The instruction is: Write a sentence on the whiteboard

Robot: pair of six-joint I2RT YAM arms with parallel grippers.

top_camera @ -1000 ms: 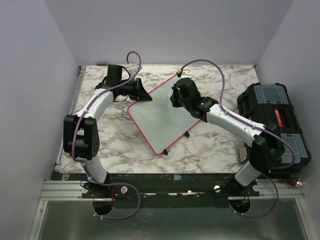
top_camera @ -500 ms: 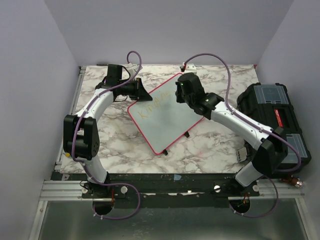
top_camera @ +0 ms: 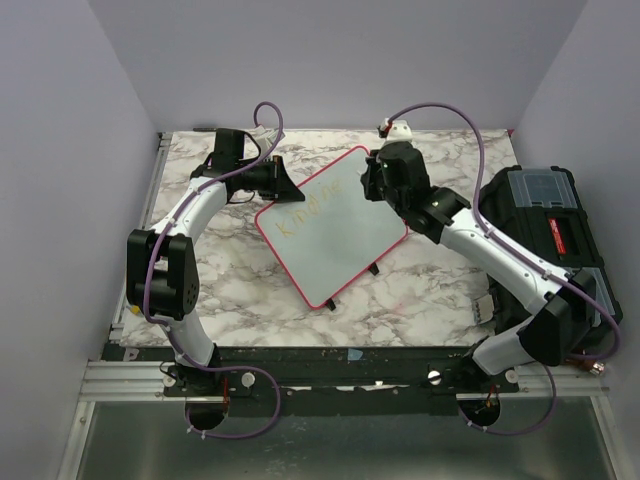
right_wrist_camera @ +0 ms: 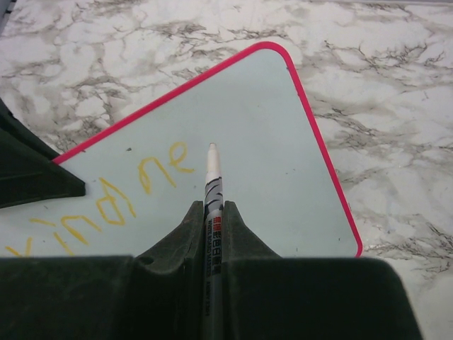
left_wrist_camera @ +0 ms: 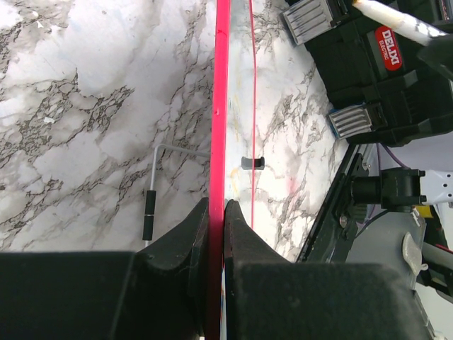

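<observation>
Right gripper (right_wrist_camera: 212, 210), shut round a white marker pen (right_wrist_camera: 211, 177): moved toward 2 o'clock beyond the yellow handwritten sentence (right_wrist_camera: 152, 177), seemingly unfinished. Left gripper (left_wrist_camera: 216, 207): pinching the pink-framed white whiteboard (top_camera: 335, 245).

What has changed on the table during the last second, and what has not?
The right gripper, jaws shut on a white marker pen, moved rightward along the pink-framed white whiteboard. The left gripper stayed clamped on its edge; the board did not shift.
</observation>
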